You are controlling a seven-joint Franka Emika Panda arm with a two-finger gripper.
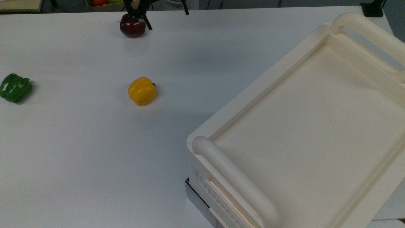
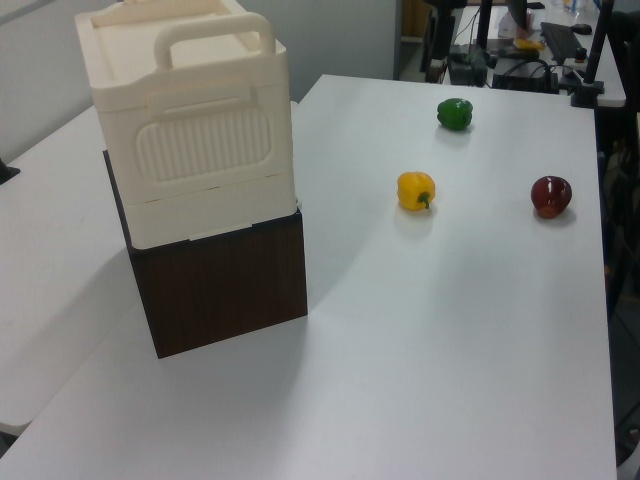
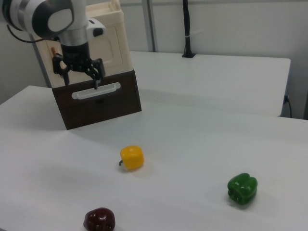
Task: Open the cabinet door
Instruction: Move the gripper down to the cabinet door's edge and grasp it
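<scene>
The cream cabinet point(image 3: 108, 29) stands on a dark brown base point(image 3: 106, 103). In the right view its cabinet door point(image 3: 111, 44) is the flat cream front panel, lying shut against the body. My gripper point(image 3: 79, 77) hangs open in front of the cabinet's left part, its dark fingers point(image 3: 96, 79) spread with nothing between them. In the top view the gripper point(image 1: 168, 21) reaches in from the upper edge, just right of the dark red apple point(image 1: 132, 27). The cabinet's recessed top point(image 1: 316, 126) fills the top view's right side.
A white drawer handle point(image 3: 95, 90) crosses the brown base just under the fingers. A yellow pepper point(image 1: 142, 91), a green pepper point(image 1: 15, 88) and the apple lie spread on the white table point(image 1: 79, 152). Rounded handles point(image 1: 234, 180) rim the cabinet top.
</scene>
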